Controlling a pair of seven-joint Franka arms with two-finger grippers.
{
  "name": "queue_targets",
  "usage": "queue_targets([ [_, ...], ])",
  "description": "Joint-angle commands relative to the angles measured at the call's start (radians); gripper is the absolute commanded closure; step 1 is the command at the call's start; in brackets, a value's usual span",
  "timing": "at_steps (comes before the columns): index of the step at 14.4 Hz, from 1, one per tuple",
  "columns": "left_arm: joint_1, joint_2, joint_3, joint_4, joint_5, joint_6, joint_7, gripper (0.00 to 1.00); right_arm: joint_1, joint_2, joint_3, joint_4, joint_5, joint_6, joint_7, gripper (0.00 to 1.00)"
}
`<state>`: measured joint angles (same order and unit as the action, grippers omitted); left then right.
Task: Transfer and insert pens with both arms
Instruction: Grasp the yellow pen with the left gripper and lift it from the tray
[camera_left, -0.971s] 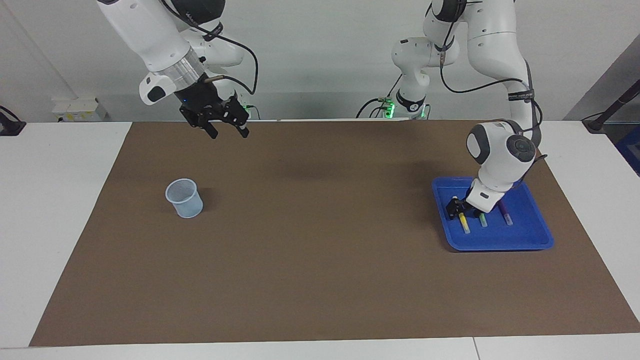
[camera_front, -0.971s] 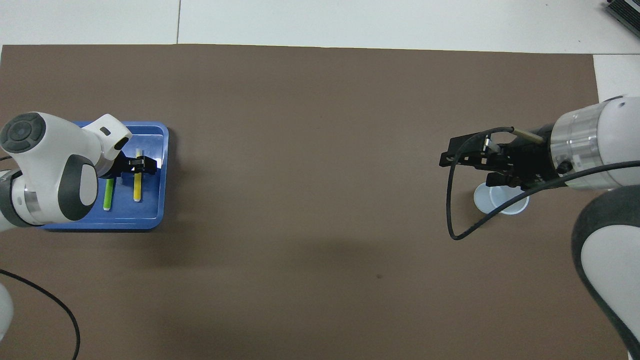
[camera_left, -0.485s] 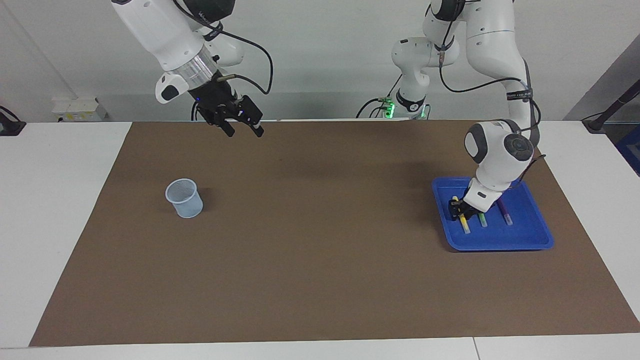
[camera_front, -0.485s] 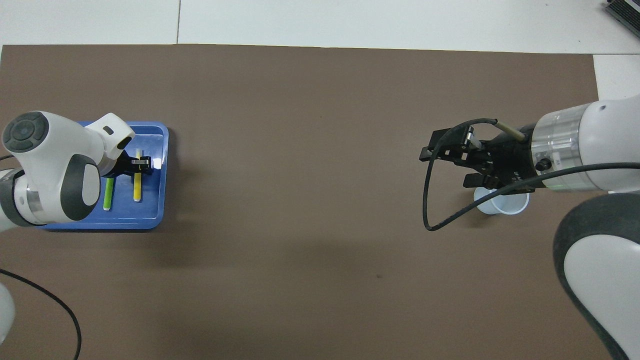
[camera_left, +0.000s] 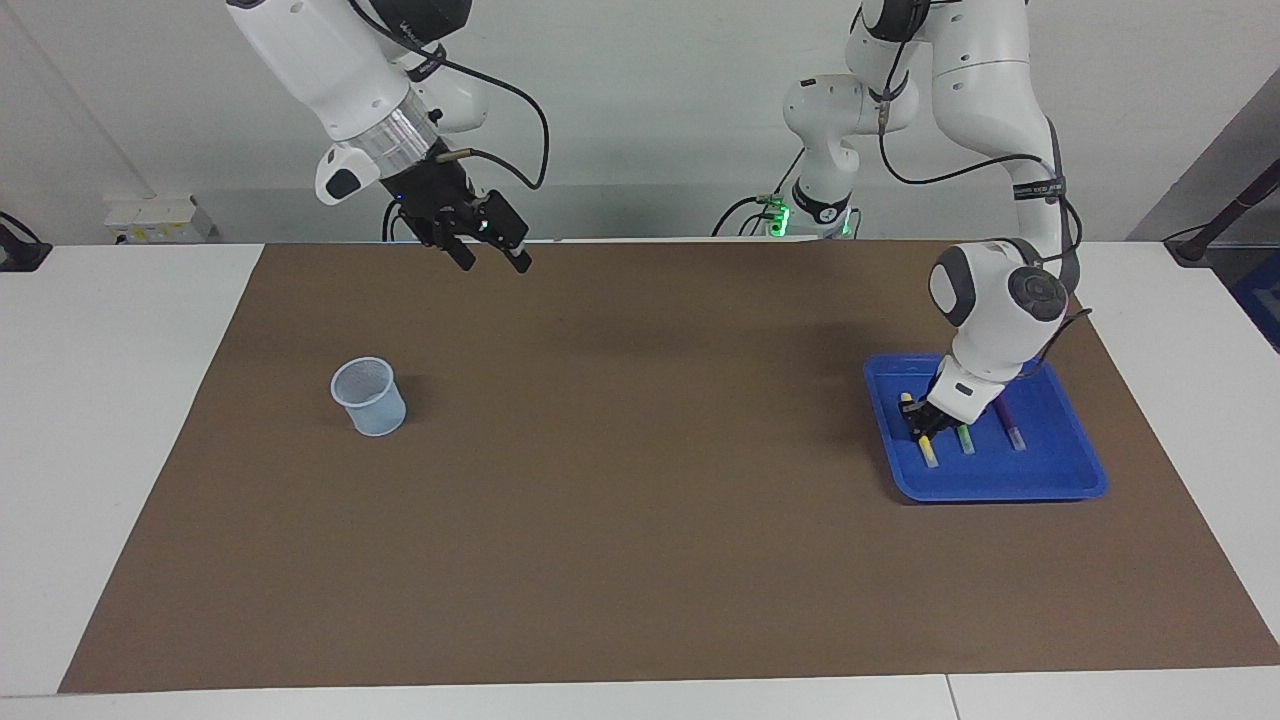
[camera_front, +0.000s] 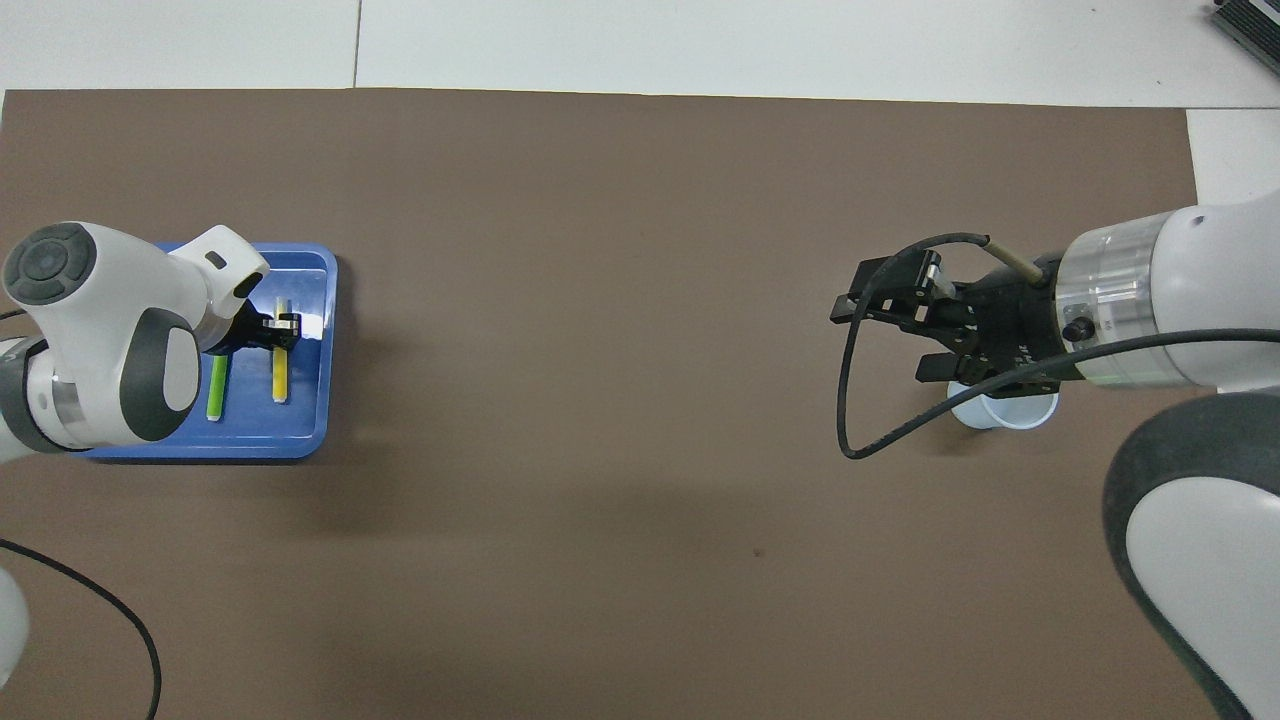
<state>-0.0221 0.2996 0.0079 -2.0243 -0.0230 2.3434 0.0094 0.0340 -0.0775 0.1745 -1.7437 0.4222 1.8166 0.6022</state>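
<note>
Three pens lie side by side in the blue tray (camera_left: 1000, 492) (camera_front: 250, 440) at the left arm's end of the table. My left gripper (camera_left: 918, 425) (camera_front: 280, 330) is down in the tray, shut on the yellow pen (camera_left: 930, 455) (camera_front: 279, 378) about its middle; the pen still lies on the tray floor. The green pen (camera_left: 966, 440) (camera_front: 215, 390) lies beside it, then the purple pen (camera_left: 1012, 430), which the arm hides in the overhead view. My right gripper (camera_left: 494, 266) (camera_front: 880, 345) hangs open and holds nothing, high over the right part of the mat.
A pale translucent cup (camera_left: 369, 397) (camera_front: 1005, 410) stands upright on the brown mat (camera_left: 640, 560) toward the right arm's end. The left arm's white base with green lights (camera_left: 820, 150) stands by the back wall.
The left gripper's fingers have closed onto the yellow pen in the tray. The right gripper has swung up and toward the table's middle, staying open.
</note>
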Motion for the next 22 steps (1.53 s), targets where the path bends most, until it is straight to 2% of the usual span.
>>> queue_targets([
  [1,-0.007,-0.01,0.01,-0.017,-0.011,0.013,0.003,1.0,0.003,-0.03,-0.001,-0.037,0.032,0.03,0.027,0.0],
  [6,-0.009,-0.042,0.01,0.041,-0.145,-0.042,-0.066,1.0,0.003,-0.028,-0.001,-0.039,0.067,0.056,0.047,0.0],
  [10,-0.015,-0.102,0.009,0.068,-0.225,-0.093,-0.23,1.0,0.003,-0.03,-0.001,-0.045,0.069,0.061,0.053,0.0],
  [13,-0.054,-0.141,0.004,0.072,-0.247,-0.102,-0.44,1.0,0.003,-0.03,-0.001,-0.048,0.139,0.115,0.111,0.0],
  [17,-0.096,-0.197,0.0,0.131,-0.29,-0.171,-0.739,1.0,0.044,-0.027,-0.001,-0.05,0.154,0.161,0.157,0.0],
  [19,-0.104,-0.224,-0.015,0.162,-0.298,-0.206,-0.898,1.0,0.049,-0.027,-0.001,-0.075,0.216,0.252,0.203,0.0],
  [22,-0.123,-0.281,-0.057,0.157,-0.299,-0.231,-1.121,1.0,0.115,-0.007,-0.001,-0.086,0.225,0.354,0.205,0.0],
])
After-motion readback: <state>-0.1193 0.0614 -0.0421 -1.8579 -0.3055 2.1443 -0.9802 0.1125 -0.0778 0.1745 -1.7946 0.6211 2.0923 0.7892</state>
